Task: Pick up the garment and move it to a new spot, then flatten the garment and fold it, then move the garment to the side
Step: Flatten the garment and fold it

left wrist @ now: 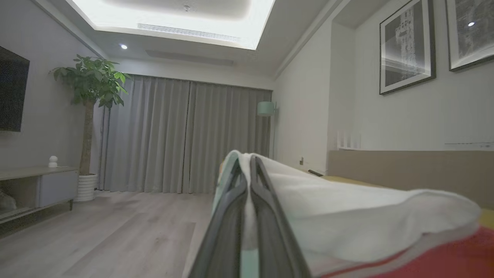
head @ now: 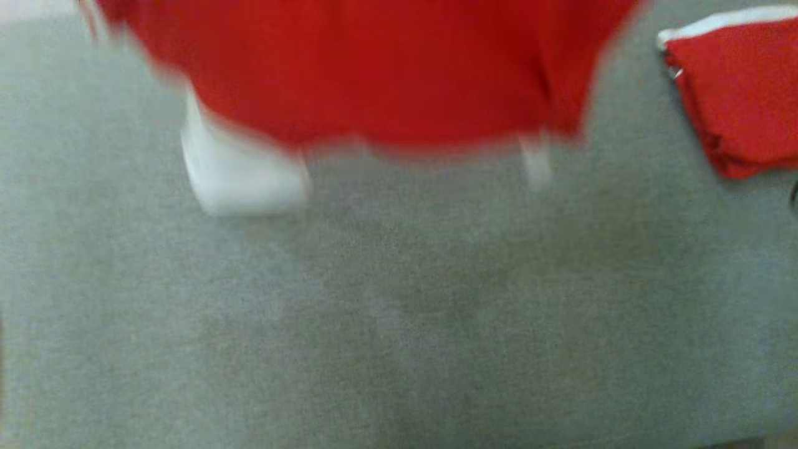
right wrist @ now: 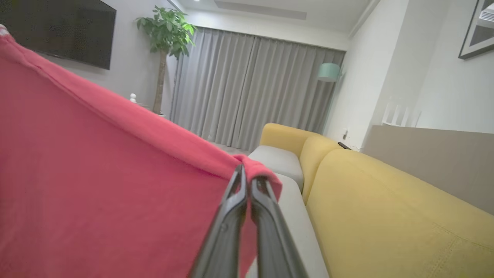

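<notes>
The garment (head: pixel 374 68) is red with white sleeves and hangs blurred across the top of the head view, above the grey cushion (head: pixel 399 312). One white sleeve (head: pixel 243 174) dangles at its lower left. In the left wrist view my left gripper (left wrist: pixel 248 162) is shut on the white cloth of the garment (left wrist: pixel 347 216), which drapes off to the right with a red part below. In the right wrist view my right gripper (right wrist: pixel 247 175) is shut on the folded red edge of the garment (right wrist: pixel 96 185), which stretches taut up to the left.
A second red garment (head: pixel 742 93) with white trim lies folded at the right edge of the grey cushion. A yellow sofa back (right wrist: pixel 386 200) runs along the right of the seat (right wrist: pixel 278 160). A potted plant (left wrist: pixel 90 85) and a low cabinet (left wrist: pixel 38 181) stand across the wooden floor.
</notes>
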You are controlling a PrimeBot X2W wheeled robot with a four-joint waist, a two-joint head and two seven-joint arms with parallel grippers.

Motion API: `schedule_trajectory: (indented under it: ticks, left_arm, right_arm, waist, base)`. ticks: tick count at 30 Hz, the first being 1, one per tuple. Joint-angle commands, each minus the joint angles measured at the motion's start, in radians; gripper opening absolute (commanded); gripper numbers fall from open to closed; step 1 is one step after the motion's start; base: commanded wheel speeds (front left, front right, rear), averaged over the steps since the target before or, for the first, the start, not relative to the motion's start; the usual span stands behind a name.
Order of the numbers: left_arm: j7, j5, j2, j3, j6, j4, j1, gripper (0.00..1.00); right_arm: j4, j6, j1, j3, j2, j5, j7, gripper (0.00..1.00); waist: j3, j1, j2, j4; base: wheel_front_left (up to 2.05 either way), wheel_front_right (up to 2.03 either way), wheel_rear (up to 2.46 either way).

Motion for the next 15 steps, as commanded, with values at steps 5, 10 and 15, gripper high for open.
schedule_trajectory:
  ticks: [5,10,15]
  left_arm:
    - [-0.121,0.065,0.045,0.006,-0.015,0.209,-0.266,0.00]
    - [-0.220,0.073,0.004,-0.019,-0.057,0.376,-0.334,0.00]
    - [-0.279,0.080,-0.036,-0.074,-0.109,0.491,-0.253,0.00]
  right_arm:
    - [0.263,-0.001,-0.295,0.042,0.029,-0.049,-0.159,0.00]
    - [0.489,-0.001,-0.392,0.050,0.065,-0.076,-0.310,0.00]
    - [0.646,-0.001,-0.333,0.122,0.053,-0.054,-0.366,0.00]
  waist:
    - [0.125,-0.0005,0.0000,0.013]
    - [0.132,-0.0005,0.0000,0.048]
    - [0.121,-0.0005,0.0000,0.085]
  base:
    - [0.00,0.00,0.00]
    - [0.00,0.00,0.00]
    - [0.00,0.00,0.00]
